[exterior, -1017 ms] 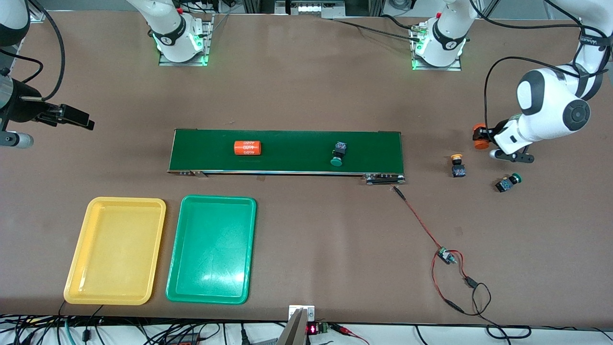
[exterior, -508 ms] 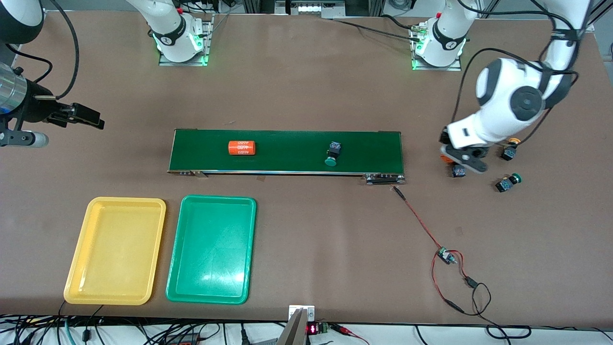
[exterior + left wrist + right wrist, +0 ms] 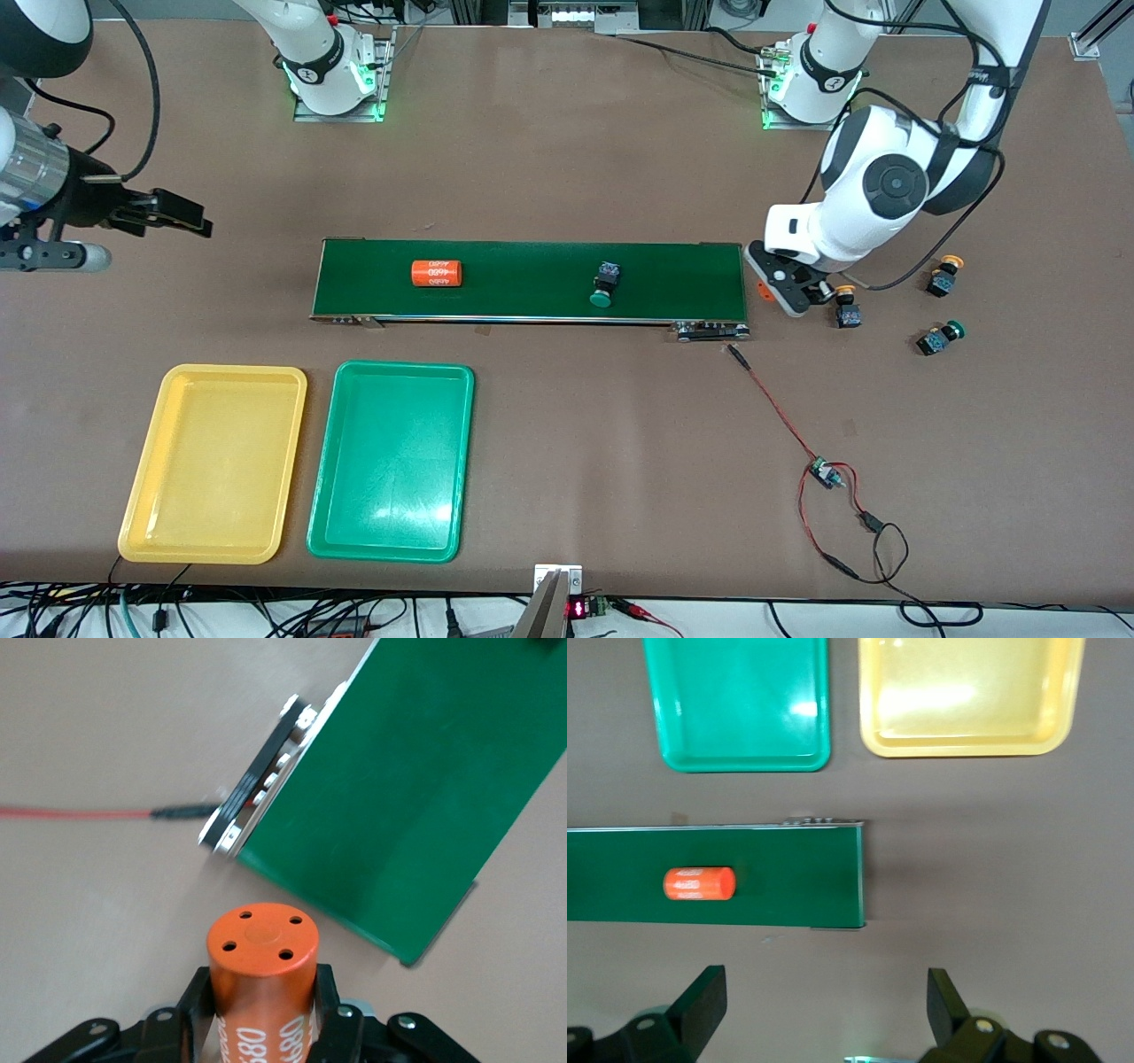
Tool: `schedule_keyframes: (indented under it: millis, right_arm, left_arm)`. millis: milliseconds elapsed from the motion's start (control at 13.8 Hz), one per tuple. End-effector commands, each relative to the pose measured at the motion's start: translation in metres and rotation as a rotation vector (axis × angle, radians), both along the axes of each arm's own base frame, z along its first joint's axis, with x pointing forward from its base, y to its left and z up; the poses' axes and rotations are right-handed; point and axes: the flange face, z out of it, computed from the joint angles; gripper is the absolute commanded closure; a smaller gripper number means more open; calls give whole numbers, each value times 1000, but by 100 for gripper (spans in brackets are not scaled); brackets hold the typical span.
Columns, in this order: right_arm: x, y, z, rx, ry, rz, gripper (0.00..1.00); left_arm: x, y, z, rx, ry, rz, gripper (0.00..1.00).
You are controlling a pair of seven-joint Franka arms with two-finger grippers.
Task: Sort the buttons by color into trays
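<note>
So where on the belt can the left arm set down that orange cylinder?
Free: the long dark-green conveyor belt between the green-capped push-button and its end by the left gripper. Also free between that button and the lying orange cylinder.

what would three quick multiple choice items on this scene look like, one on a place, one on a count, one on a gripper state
1. Where is the green-capped button that is off the bare table?
A. in the green tray
B. on the conveyor belt
C. in the yellow tray

2. How many buttons lie in the trays?
A. none
B. two
C. four

3. What is the left gripper doing?
A. open over a tray
B. shut on a yellow button
C. shut on an orange cylinder

Answers:
1. B, it sits on the conveyor belt, along from the loose orange cylinder.
2. A, the yellow tray and green tray hold nothing.
3. C, the left wrist view shows its fingers clamped on the held cylinder; the right gripper is open.
</note>
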Motion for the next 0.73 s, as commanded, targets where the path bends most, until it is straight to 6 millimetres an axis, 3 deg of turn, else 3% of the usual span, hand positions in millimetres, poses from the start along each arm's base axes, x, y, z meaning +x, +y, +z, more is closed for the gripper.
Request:
schedule_keyframes:
  millis: [0,73,218,291,436,654]
  right_arm:
    - [4,11,-12,24,11,5,0]
    - [-1,10,-22,17,15,2,0]
    - [-44,4,-24,16,-27,-10,0]
    - [-67,1,-24,17,-60,-16,0]
    - [-92,0,-35,18,-105,-29,0]
    - [-115,42,-58,-15,-162,-95,0]
  left_arm:
    - [6,-59,-1,-3,-25,-140,97]
    - [11,-73,-3,13,-41,-187,97]
    - [12,-94,-14,50,-55,-270,97]
    - [9,-99,-19,71,-59,-301,97]
    - [4,-102,-22,91,-56,-330,97]
    - [0,-101,-29,97,-36,-337,97]
